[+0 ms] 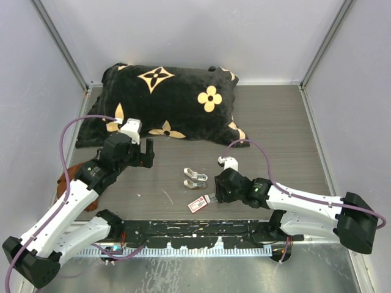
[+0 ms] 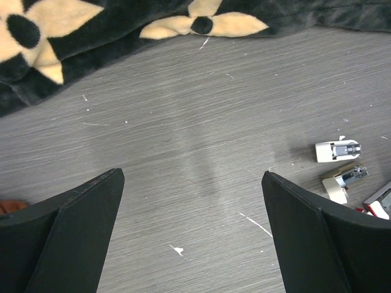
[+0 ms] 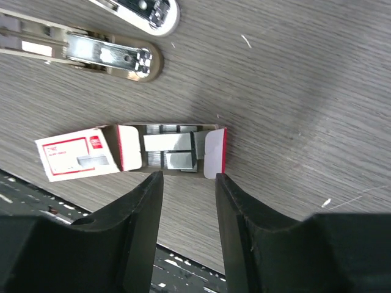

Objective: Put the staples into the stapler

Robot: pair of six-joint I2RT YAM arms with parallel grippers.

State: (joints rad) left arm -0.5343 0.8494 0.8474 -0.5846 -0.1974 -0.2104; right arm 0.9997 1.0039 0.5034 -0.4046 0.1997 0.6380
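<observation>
Right, the right gripper (image 3: pixel 187 180) is low over the grey wood-grain table (image 1: pixel 281 134), its two black fingers (image 3: pixel 142 226) parted with nothing between them. Their tips are right at the near edge of the one tiny grey slide-out tray (image 3: pixel 160 163), and whether they touch it I cannot tell. In that tray lie the silvery-grey staple strips (image 3: pixel 166 144), at least two loose blocks; the full count is unclear. The tray sticks out of the single small red-and-white cardboard box (image 3: pixel 76 157), which lies flat at the table's near edge. Just beyond it are two small staplers, one white and one cream, side by side. The left gripper (image 2: pixel 192 174) hangs wide open and empty above bare table, near the one big black plush pillow with tan flowers (image 1: pixel 171 104).
</observation>
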